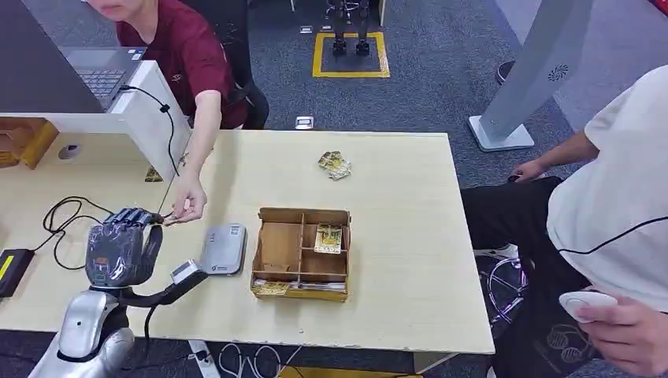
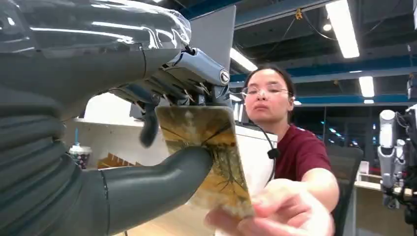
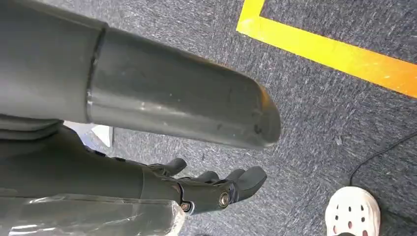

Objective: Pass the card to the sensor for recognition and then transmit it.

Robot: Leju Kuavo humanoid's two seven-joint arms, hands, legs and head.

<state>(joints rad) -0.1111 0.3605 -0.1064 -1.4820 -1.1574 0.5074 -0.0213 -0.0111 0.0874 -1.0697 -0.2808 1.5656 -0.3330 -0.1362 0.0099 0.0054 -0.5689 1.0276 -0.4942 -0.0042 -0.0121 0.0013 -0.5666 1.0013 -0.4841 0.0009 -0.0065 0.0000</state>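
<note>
My left hand [image 1: 122, 248] is raised over the table's left part, to the left of the grey sensor [image 1: 223, 249]. In the left wrist view it pinches a yellow-brown picture card [image 2: 209, 142] between thumb [image 2: 157, 189] and fingers [image 2: 196, 73]. A person in a dark red shirt [image 1: 177, 47] reaches across, and that person's hand [image 1: 185, 203] grips the card's far end [image 2: 275, 206]. My right hand [image 3: 187, 115] hangs over the grey carpet, holding nothing, thumb and fingers apart.
A cardboard box [image 1: 302, 252] with compartments holds more cards to the right of the sensor. Loose cards [image 1: 335, 164] lie at the table's far side. Cables [image 1: 63, 220] and a laptop [image 1: 98, 75] sit at left. A second person [image 1: 614, 228] sits at right, holding a white controller [image 1: 587, 302].
</note>
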